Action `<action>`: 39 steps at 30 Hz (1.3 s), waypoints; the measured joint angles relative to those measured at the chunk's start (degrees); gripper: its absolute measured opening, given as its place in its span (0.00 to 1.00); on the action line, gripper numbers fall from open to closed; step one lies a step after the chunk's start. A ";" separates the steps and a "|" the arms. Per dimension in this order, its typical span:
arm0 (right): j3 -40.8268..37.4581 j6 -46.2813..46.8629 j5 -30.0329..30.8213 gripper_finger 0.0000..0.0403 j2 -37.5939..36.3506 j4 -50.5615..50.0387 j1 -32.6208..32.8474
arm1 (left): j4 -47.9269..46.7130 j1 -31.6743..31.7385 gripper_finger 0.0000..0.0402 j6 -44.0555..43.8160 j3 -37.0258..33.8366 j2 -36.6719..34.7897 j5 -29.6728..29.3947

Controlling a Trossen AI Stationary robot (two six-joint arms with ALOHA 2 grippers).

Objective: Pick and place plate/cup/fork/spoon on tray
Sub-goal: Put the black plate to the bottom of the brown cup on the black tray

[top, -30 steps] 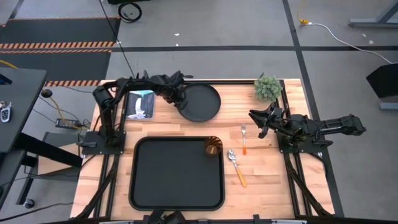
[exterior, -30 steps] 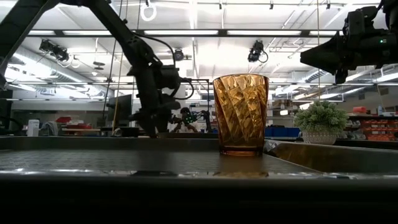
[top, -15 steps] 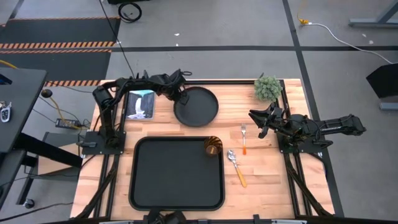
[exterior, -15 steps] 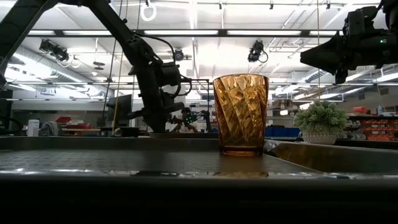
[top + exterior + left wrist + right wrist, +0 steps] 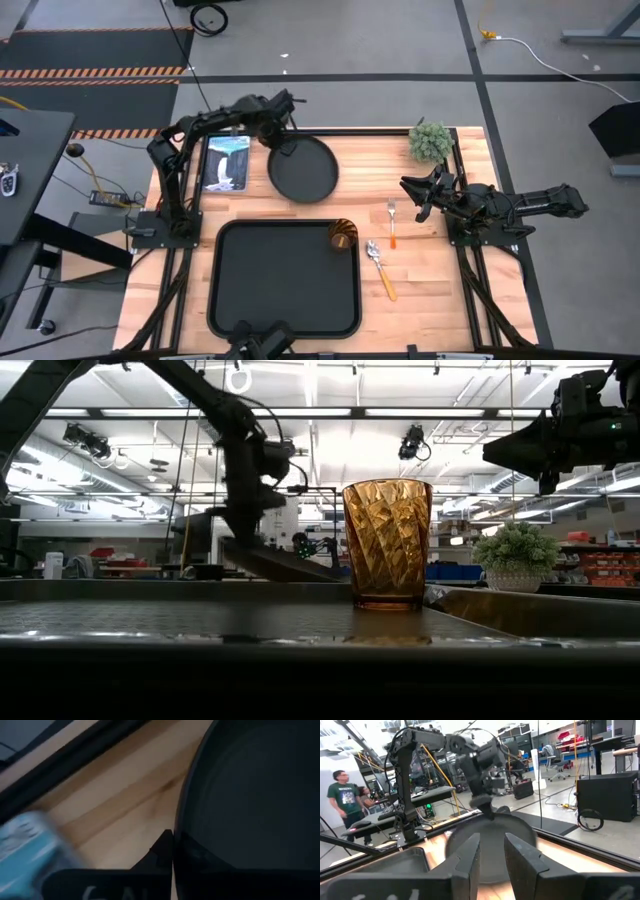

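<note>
My left gripper (image 5: 279,148) is shut on the round black plate (image 5: 305,172) at the table's far middle. In the low view the plate (image 5: 280,563) slants, its held side up. The amber cup (image 5: 342,235) stands upright in the far right corner of the black tray (image 5: 250,300). To the right of the tray, the fork (image 5: 392,222) and the spoon (image 5: 380,268) lie flat on the wood. Above the table near the fork, my right gripper (image 5: 418,200) hangs open with nothing between its fingers (image 5: 520,857). My left gripper holds the plate by its far-left rim (image 5: 181,827), one finger (image 5: 161,851) outside the rim and the other over the plate's inner side. The fingers come from above, pointing down. The held edge is raised and the plate tilts down toward the right; the low view shows its low edge just above the tray.
A small potted plant (image 5: 431,141) stands at the far right corner. A flat blue-and-white card (image 5: 226,165) lies left of the plate, close to my left arm. In the right wrist view people (image 5: 342,795) stand in the room beyond the table.
My left gripper has taken hold of the plate's rim, then risen and gone toward the table's left edge. The plate has shifted left with it and tipped, its held edge up and its right side low.
</note>
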 joint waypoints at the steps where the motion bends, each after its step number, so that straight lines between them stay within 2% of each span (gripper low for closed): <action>1: 0.00 0.00 0.01 0.23 -0.01 0.00 0.01 | -3.83 0.08 0.03 1.76 1.97 0.02 -0.01; 6: 0.00 0.00 0.02 0.23 0.00 -0.01 0.02 | -20.65 -0.13 0.03 8.38 9.76 0.04 0.25; 11: 0.00 0.02 0.01 0.23 0.00 -0.01 0.00 | -29.63 -3.17 0.03 15.04 11.17 0.04 0.30; 15: 0.00 0.02 0.02 0.23 0.00 -0.01 0.00 | -31.96 -8.37 0.03 19.33 11.15 0.03 0.82; 18: 0.00 0.00 0.00 0.23 0.00 0.00 0.01 | -32.37 -12.70 0.03 21.38 11.15 -0.43 3.55; 23: 0.00 0.00 0.02 0.23 0.00 -0.01 0.00 | -32.41 -21.21 0.03 21.82 10.62 -0.53 3.98; 31: 0.00 0.00 0.02 0.23 -0.02 -0.01 0.00 | -24.56 -36.09 0.03 13.23 6.49 -0.48 8.26; 39: 0.00 0.00 0.02 0.23 -0.02 -0.01 0.00 | -12.21 -45.50 0.03 -5.85 2.16 -0.46 8.76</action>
